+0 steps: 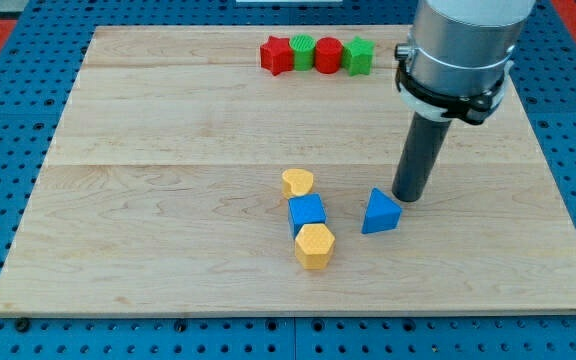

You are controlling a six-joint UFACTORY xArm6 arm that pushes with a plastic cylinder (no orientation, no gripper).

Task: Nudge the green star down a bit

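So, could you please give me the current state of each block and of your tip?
red star: leftmost in top row
green cylinder: touching red star
red cylinder: mid-row
green star: row's right end, untouched
yellow heart: above blue cube
yellow hexagon: below cube
blue triangle: apart
my tip: beside triangle

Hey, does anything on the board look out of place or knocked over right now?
Nothing stands out. Red star, green cylinder, red cylinder and green star sit in a row at the view's top. My tip is beside the blue triangle.
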